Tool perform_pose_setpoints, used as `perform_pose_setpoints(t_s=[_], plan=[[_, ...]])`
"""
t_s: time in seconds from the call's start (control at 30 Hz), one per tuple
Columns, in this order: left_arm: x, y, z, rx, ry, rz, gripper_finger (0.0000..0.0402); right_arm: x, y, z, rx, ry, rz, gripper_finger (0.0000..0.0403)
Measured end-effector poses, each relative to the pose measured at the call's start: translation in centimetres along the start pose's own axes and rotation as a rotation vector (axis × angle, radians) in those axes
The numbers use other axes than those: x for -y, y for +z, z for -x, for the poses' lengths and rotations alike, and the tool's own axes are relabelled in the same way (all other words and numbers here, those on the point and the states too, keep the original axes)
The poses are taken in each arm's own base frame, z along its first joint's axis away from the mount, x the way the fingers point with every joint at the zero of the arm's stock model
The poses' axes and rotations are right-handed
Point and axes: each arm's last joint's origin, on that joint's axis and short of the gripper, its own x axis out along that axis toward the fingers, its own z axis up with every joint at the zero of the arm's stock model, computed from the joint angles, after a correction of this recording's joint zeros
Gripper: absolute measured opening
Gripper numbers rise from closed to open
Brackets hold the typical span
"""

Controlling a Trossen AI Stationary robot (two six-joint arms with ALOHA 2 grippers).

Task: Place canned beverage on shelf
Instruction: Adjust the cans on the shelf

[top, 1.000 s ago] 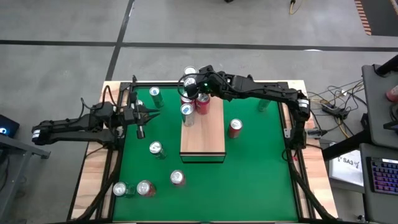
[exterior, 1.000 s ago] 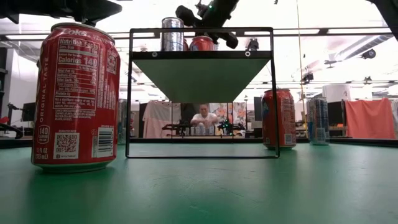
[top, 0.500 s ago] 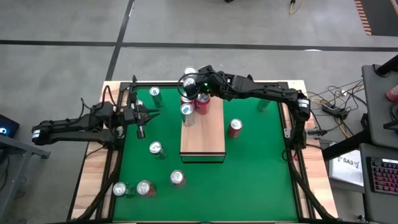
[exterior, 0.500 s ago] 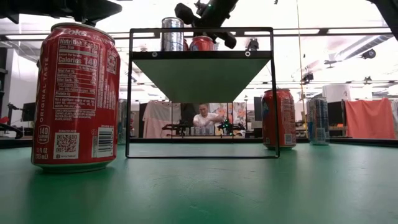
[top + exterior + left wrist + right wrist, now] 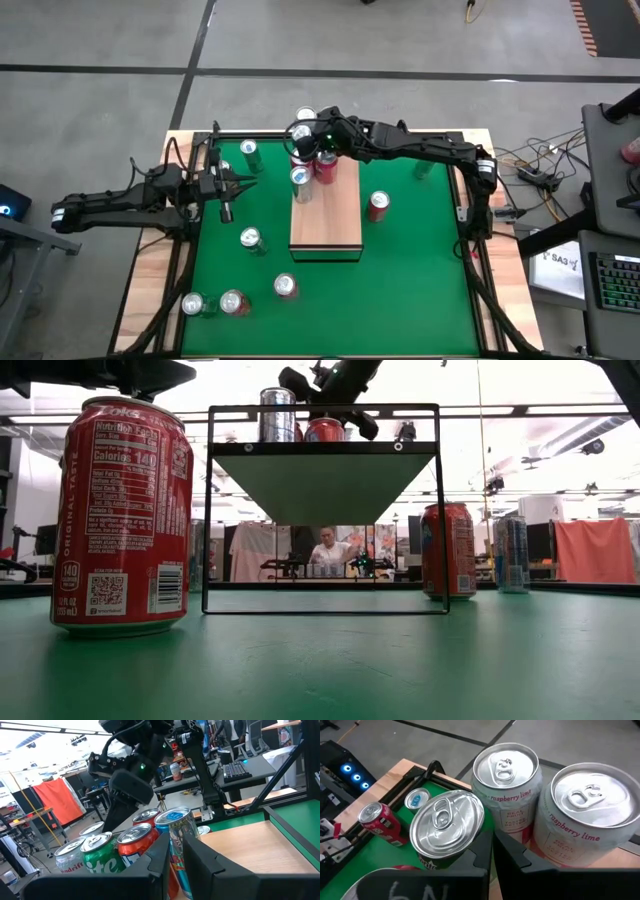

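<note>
The shelf is a pale wood board on a dark frame in the middle of the green surface. A silver-blue can and a red can stand on its far end; both show in the low view. My right gripper hovers shut and empty over the far end, above a green can and two white raspberry-lime cans. My left gripper waits shut and empty left of the shelf, fingers pointing at it.
Loose cans stand on the green surface: a red one right of the shelf, a green one at the far left, one left of the shelf, and three near the front. A large red can stands close to the low camera.
</note>
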Motion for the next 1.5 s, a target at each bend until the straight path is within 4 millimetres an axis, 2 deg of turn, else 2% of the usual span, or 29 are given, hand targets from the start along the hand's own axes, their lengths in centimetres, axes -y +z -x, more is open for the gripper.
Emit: perform_pose_setpoints(t_s=[0.33,0.53,0.77,0.9,1.13,1.5], plan=[[0.1,-0.2,-0.2,-0.017,-0.006,-0.005,0.0037,-0.5,2.4,1.9,0.071,0.039,0.001,0.0009],[0.1,-0.2,-0.2,-0.014,-0.005,-0.005,0.0037,0.4,4.1,2.3,0.119,0.025,-0.004,0.0009],[0.1,-0.1,-0.2,-0.008,-0.003,-0.005,0.0037,1.5,5.0,1.1,0.146,0.017,-0.018,0.0009],[0.0,-0.1,-0.2,-0.007,-0.002,-0.018,0.0037,1.4,4.9,-0.5,0.151,0.011,0.009,0.0009],[0.0,-0.1,-0.2,-0.007,-0.002,-0.023,0.0037,1.6,5.4,-1.3,0.168,0.003,0.013,0.0009],[0.0,-0.1,-0.2,-0.008,-0.002,-0.023,0.0037,1.4,4.3,-3.5,0.116,-0.024,0.043,0.0009]])
